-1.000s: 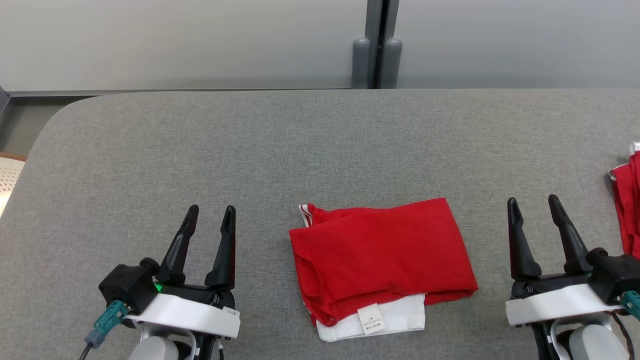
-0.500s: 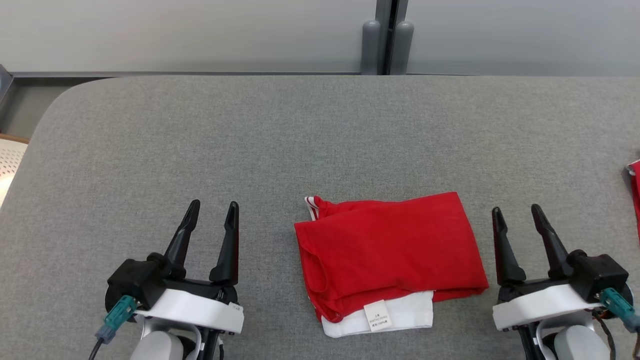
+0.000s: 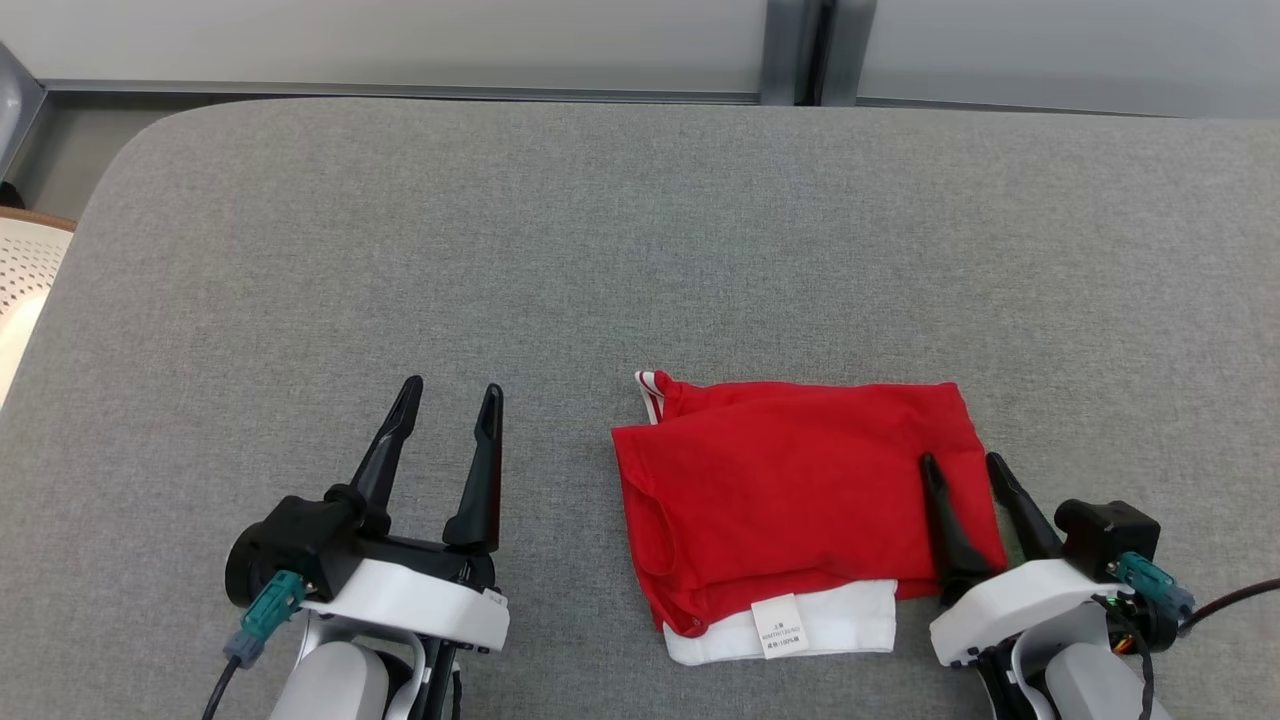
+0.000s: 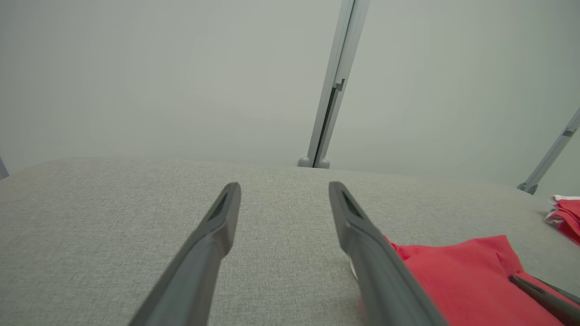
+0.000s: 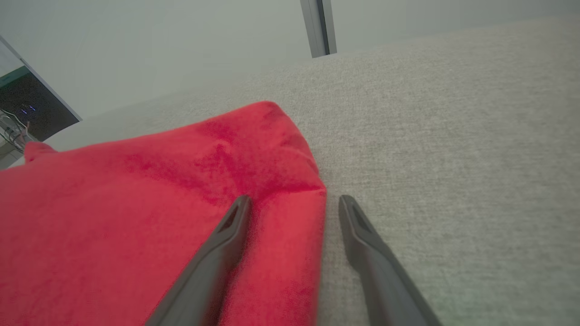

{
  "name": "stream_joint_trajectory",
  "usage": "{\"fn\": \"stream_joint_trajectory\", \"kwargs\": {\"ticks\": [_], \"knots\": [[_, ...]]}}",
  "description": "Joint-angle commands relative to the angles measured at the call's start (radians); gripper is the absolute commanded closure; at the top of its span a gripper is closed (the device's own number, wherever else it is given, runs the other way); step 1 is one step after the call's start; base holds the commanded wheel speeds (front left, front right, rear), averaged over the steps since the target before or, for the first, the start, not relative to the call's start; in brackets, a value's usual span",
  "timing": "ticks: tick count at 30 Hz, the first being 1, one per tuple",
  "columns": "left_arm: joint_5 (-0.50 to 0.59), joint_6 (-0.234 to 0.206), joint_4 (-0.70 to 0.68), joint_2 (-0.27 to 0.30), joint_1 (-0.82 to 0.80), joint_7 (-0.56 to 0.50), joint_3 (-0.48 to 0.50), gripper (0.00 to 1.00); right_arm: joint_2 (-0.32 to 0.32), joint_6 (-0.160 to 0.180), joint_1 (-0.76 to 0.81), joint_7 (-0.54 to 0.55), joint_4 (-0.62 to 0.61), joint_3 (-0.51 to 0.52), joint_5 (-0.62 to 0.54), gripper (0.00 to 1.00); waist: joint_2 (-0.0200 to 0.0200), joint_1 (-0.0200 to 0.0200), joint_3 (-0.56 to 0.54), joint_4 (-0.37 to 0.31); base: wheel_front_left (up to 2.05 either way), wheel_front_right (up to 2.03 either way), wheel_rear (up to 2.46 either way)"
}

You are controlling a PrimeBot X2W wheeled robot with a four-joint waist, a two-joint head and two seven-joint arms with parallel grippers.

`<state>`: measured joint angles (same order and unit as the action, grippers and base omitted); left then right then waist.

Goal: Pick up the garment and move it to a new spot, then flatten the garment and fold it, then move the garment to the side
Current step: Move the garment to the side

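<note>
A folded red garment (image 3: 790,490) with a white layer and a label at its near edge lies on the grey table (image 3: 600,240). My right gripper (image 3: 965,468) is open and straddles the garment's right edge: one finger is over the red cloth, the other over bare table. The right wrist view shows that edge (image 5: 312,213) running between the open fingers of my right gripper (image 5: 294,201). My left gripper (image 3: 450,398) stands open to the left of the garment, over bare table. In the left wrist view the garment (image 4: 453,276) lies to the right of my left gripper (image 4: 283,190).
Another red and white cloth (image 4: 564,213) lies far off to the right in the left wrist view. A perforated pale object (image 3: 25,270) sits beyond the table's left edge. A wall with a grey post (image 3: 815,50) stands behind the table.
My right gripper has moved left onto the garment's right edge. The head camera has tilted down and turned, so the whole picture has shifted. The left gripper has hardly moved.
</note>
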<state>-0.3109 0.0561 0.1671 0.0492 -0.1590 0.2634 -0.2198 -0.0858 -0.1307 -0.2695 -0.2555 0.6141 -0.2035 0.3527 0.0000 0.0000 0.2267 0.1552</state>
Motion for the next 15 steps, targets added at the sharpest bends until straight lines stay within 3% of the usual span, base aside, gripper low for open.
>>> {"fn": "stream_joint_trajectory", "kwargs": {"ticks": [1, 8, 15], "knots": [[-0.008, -0.001, -0.001, 0.004, -0.018, 0.001, 0.0, 0.0, -0.001, 0.0, -0.013, -0.003, 0.018, -0.009, 0.01, 1.0, 0.0, 0.0, 0.001, 0.002, 0.0, 0.0, 0.0], [-0.01, 0.005, 0.006, 0.003, -0.01, 0.001, 0.01, 0.0, -0.045, 0.0, -0.062, -0.01, 0.042, -0.032, -0.018, 1.0, 0.0, 0.0, -0.001, -0.02, 0.0, 0.0, 0.0], [0.006, 0.015, -0.011, 0.003, -0.03, 0.001, 0.013, 0.0, -0.144, 0.0, -0.117, -0.01, -0.054, -0.054, -0.157, 1.0, 0.0, 0.0, 0.021, -0.094, 0.0, 0.0, 0.0]]}}
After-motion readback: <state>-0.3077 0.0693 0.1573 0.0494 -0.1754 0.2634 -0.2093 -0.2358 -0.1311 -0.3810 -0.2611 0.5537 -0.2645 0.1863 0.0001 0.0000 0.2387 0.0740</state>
